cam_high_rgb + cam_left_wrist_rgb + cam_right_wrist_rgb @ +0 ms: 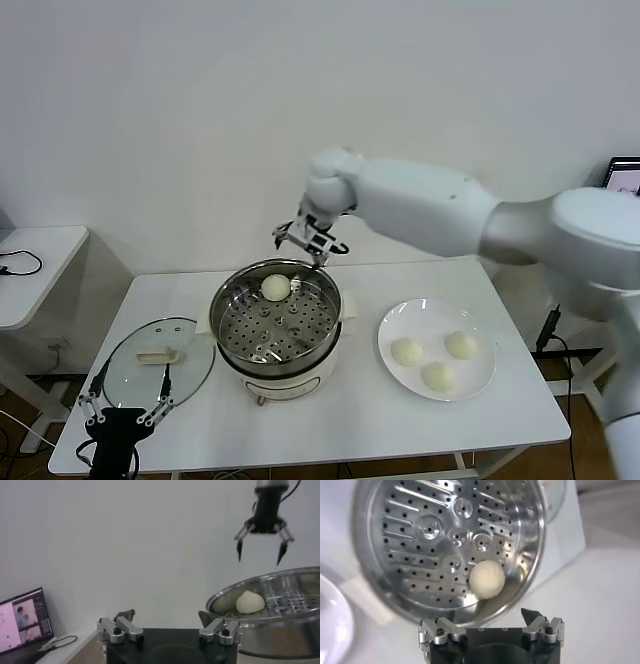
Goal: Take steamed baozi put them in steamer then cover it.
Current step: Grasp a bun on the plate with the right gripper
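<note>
One cream-white baozi (275, 287) (487, 579) (250, 602) rests on the perforated tray at the back of the shiny steamer (225, 300) (420, 555) (280, 630). My right gripper (311, 250) (485, 617) (260, 555) hangs open and empty just above the steamer's back rim, a little above that bun. Three more baozi (406, 351) (460, 344) (437, 376) lie on the white plate (430, 312) to the right of the steamer. The glass cover (135, 375) with its cream handle lies flat on the table to the left of the steamer. My left gripper (135, 372) (166, 614) waits open at the cover's near edge.
The steamer stands mid-table on its white base. A second white table (30, 260) with a cable stands off to the left. A screen (625, 175) shows at the far right. The wall is close behind the table.
</note>
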`<action>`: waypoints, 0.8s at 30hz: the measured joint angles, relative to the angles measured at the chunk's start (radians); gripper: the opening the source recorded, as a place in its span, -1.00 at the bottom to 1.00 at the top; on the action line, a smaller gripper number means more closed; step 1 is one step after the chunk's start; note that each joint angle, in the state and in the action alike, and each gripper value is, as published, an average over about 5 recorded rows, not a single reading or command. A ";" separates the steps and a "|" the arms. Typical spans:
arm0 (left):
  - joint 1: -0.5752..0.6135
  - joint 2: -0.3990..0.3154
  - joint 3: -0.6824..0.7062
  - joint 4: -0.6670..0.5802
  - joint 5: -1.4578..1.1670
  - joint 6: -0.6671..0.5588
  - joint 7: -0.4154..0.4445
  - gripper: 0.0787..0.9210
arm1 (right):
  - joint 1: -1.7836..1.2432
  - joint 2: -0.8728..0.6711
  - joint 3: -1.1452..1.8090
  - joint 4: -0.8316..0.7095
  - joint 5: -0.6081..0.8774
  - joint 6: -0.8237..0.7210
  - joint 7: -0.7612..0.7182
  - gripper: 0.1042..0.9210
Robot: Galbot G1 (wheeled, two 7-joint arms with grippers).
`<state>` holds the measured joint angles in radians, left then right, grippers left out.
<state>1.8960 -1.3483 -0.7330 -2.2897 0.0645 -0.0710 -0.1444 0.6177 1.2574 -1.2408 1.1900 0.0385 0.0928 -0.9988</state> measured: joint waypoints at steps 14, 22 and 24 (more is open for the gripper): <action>-0.029 0.036 -0.004 0.019 -0.010 0.023 0.012 0.77 | -0.022 -0.446 0.011 0.323 0.073 -0.287 -0.026 0.76; -0.035 0.031 -0.010 0.024 -0.009 0.032 0.013 0.77 | -0.140 -0.584 0.046 0.382 0.034 -0.357 -0.020 0.76; -0.032 0.031 -0.014 0.022 -0.009 0.033 0.014 0.77 | -0.178 -0.599 0.063 0.385 0.021 -0.369 -0.017 0.76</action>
<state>1.8636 -1.3174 -0.7468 -2.2675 0.0552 -0.0378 -0.1309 0.4396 0.6587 -1.1778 1.5755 0.0599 -0.2759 -1.0154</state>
